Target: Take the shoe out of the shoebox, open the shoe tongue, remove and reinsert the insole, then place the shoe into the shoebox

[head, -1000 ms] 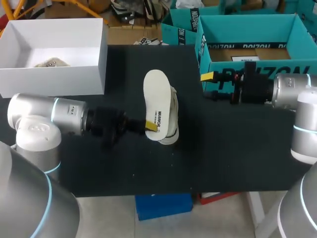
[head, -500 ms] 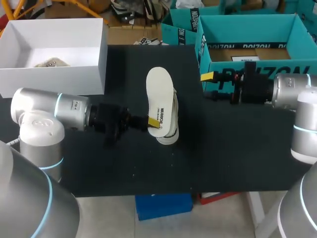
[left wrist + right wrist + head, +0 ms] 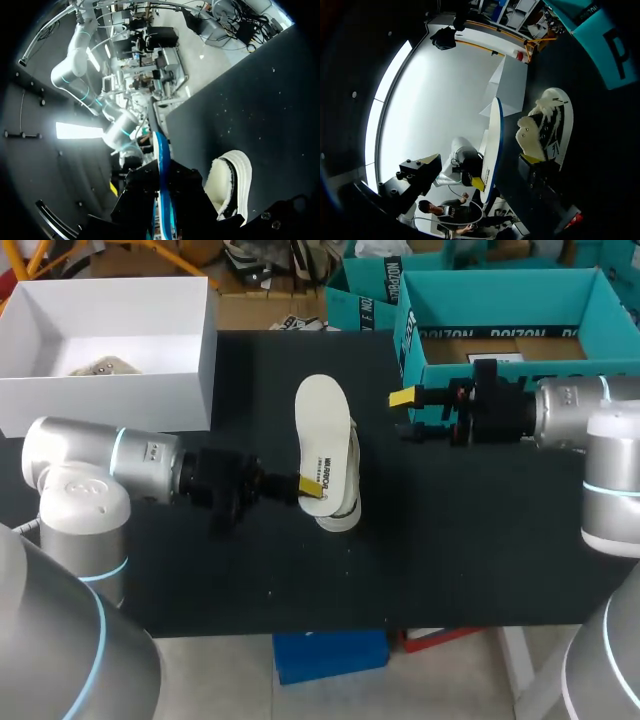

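Insole [image 3: 320, 430] pinched in your left gripper [image 3: 308, 487], shoe [image 3: 347, 465] lying on the table [image 3: 450, 540] beneath it.

Your left fingers are closed narrow on the heel end of the white insole, one from each side. In the left wrist view it stands edge-on between them, with its blue underside showing. The insole sits over the shoe and hides most of it from above, so you see only the shoe's side and one end past the insole's edge. The shoe lies near the middle of the black table, opening toward the insole. Your right gripper [image 3: 408, 412] hangs off to the shoe's right, just in front of the teal box [image 3: 560, 375]. Its fingers are spread apart with nothing between them.
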